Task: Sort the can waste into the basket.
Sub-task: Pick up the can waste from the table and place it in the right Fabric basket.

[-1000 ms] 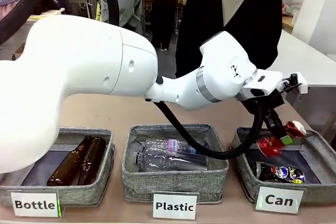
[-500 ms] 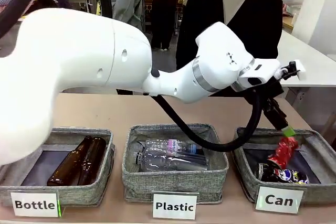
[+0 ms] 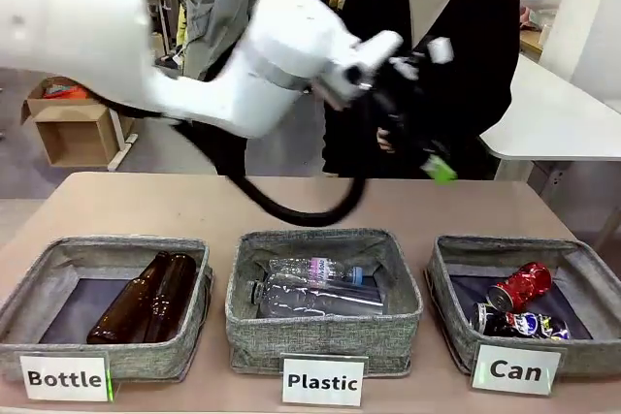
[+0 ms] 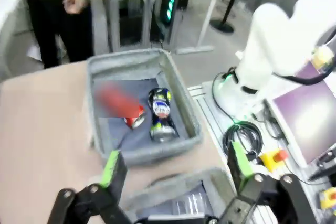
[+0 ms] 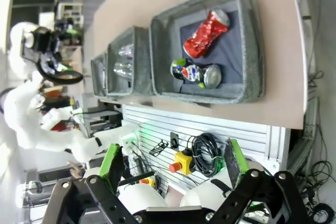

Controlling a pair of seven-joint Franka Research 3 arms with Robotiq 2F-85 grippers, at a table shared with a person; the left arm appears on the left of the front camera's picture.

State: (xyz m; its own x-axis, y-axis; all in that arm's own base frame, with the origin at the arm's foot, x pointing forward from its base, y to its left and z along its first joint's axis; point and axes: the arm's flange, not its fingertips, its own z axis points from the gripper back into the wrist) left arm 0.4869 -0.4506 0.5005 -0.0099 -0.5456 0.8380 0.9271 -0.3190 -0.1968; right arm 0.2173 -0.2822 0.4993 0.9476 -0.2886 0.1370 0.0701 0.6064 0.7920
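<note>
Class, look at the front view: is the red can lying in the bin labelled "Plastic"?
No. The red can lies in the "Can" basket, beside the black can.

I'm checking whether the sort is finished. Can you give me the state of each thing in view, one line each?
red can: crushed, lying in the Can basket.
black can: crushed, lying in the Can basket beside the red one.
Can basket: holds both cans.
Plastic basket: holds clear plastic bottles.
Bottle basket: holds two brown glass bottles.
left gripper: open, empty, above the baskets.
right gripper: open, empty.
</note>
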